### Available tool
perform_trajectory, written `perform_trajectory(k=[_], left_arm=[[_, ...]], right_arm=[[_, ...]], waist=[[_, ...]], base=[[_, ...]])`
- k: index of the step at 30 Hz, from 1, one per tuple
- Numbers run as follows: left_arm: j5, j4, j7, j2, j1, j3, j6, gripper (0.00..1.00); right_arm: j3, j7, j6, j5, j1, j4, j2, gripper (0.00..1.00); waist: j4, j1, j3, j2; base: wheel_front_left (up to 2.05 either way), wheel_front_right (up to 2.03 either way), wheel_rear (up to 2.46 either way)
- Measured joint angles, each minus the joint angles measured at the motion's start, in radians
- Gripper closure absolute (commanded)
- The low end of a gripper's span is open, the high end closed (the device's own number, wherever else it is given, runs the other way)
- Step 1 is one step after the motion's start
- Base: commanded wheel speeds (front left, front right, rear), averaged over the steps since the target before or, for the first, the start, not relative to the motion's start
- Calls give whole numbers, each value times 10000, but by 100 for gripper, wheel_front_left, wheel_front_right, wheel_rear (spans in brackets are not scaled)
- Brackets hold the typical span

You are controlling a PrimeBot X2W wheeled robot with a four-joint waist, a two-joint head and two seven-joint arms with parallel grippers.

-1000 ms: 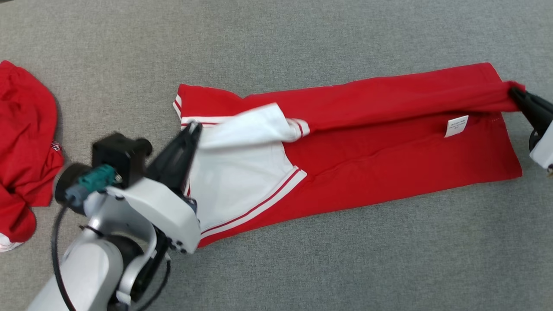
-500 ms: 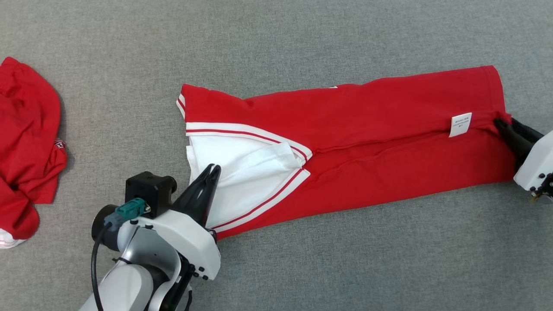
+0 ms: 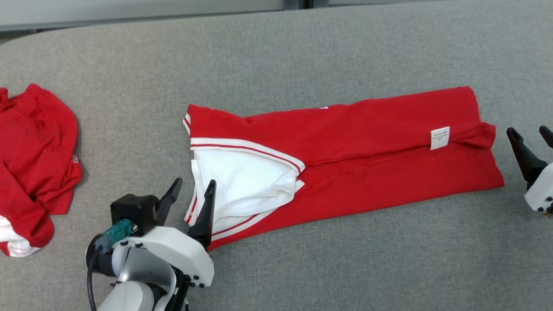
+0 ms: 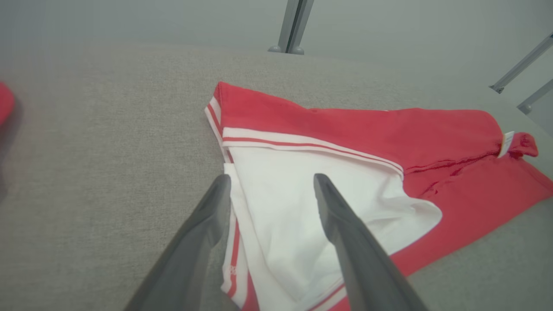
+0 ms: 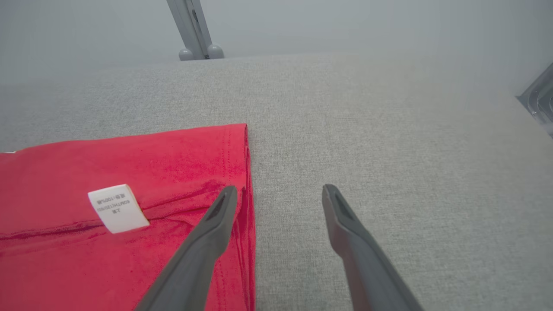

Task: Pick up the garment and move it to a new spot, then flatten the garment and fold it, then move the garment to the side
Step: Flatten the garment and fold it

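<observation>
Head view: we note the garment (image 3: 367,142) folded on the desk (image 3: 302,56); left gripper (image 3: 195,182) wide over its white left end, right gripper (image 3: 528,130) wide, just beside its right edge.

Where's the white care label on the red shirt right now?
Head view: the white care label sits near the right end of the red shirt, on its centre fold, left of the right end effector.

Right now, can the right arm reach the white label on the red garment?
Probably yes. The right end effector is open just off the garment hem, and the label lies exposed on top near that edge, with only a low fold of cloth between them.
</observation>
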Motion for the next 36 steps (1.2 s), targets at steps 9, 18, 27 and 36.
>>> perform_trajectory(k=[9,18,27,36], left_arm=[[150,190,-2167,-479,663,734,477,0],[585,558,-3685,-752,1067,928,702,0],[1323,865,-4040,-976,1646,878,775,0],[2320,1001,-4073,-1580,2376,1438,313,0]], right_arm=[[-863,-1866,0,-2451,796,-895,1413,0],[-951,-3133,0,-3799,1807,-1588,2775,0],[-1494,-3290,0,-4815,3089,-2796,3632,0],[-1839,-3302,0,-4955,4343,-3586,4115,0]], waist=[[-188,0,-1030,0],[-279,0,-1790,0],[-166,0,-2300,0],[-118,0,-2866,0]], base=[[0,0,0],[0,0,0],[0,0,0],[0,0,0]])
